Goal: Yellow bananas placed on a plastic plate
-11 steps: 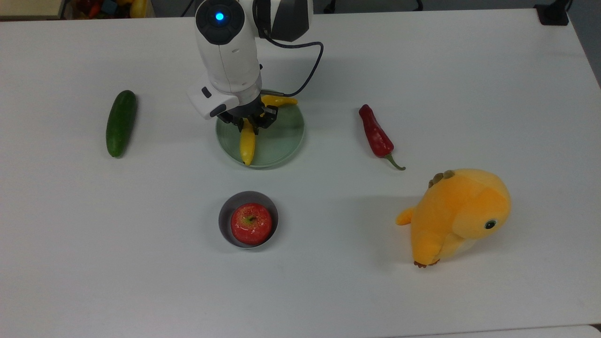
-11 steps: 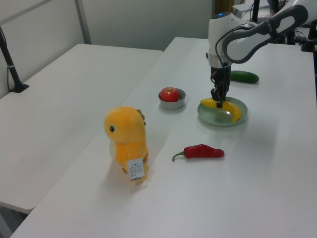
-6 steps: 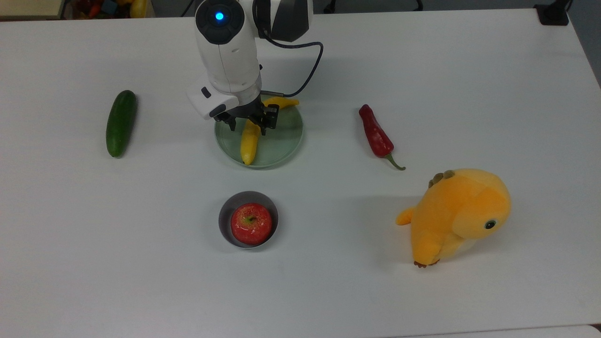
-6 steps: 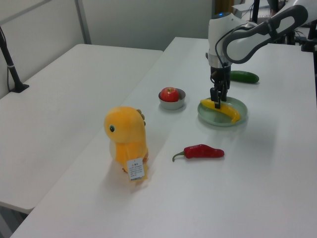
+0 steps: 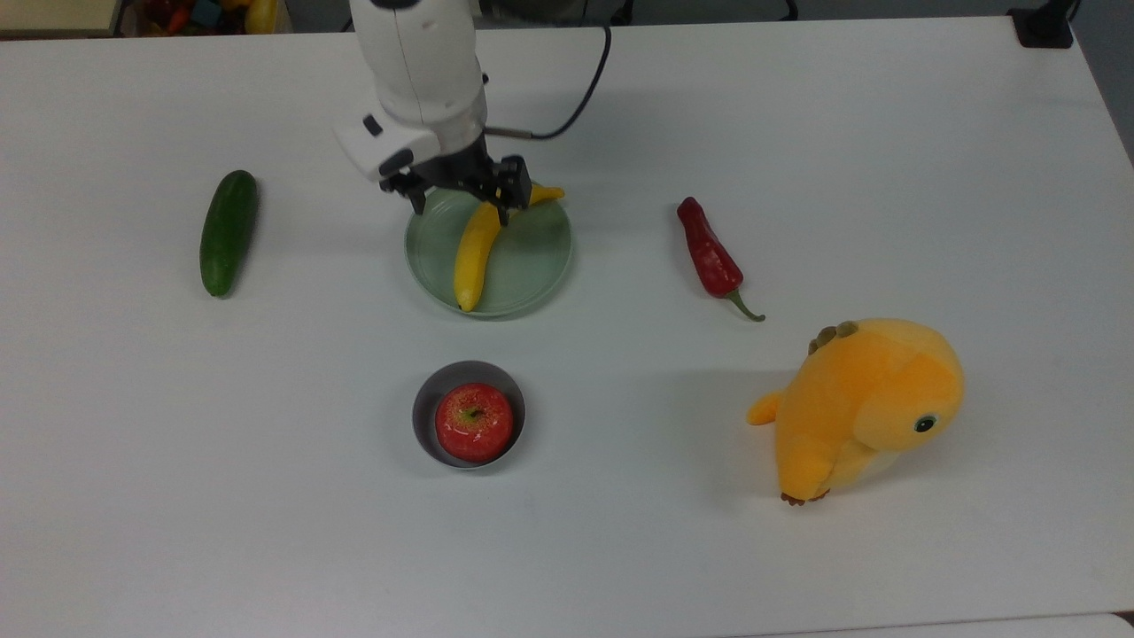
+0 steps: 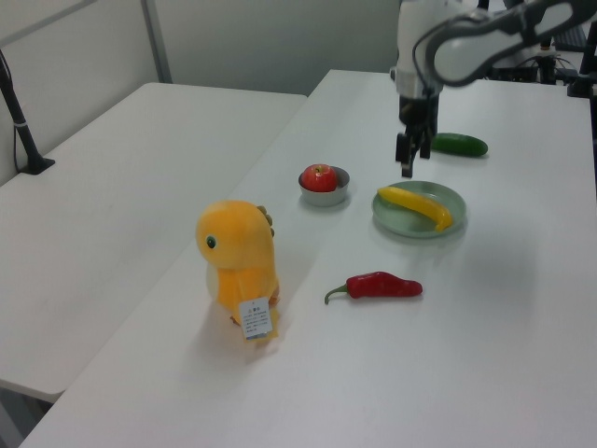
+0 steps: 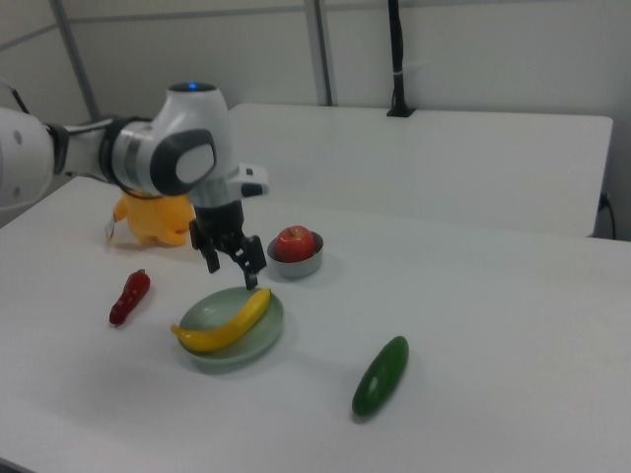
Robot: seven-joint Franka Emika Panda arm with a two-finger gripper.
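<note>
On the white table [image 5: 797, 133] the mint-green plastic plate [image 5: 532, 266] holds the yellow banana [image 5: 472, 257] (stem tip toward two o'clock in the top view), while the gripper [image 5: 461, 202], fingers spread and empty, hangs above it.

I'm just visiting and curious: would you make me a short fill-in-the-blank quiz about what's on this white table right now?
1. The curved yellow banana lies on the round pale green ____.
2. The small grey bowl holds a red ____.
3. The robot's two-finger gripper, raised above the banana, is ____.
4. In the top view, the long dark green cucumber lies to the plate's ____.

Missing words: plate; apple; open; left
</note>
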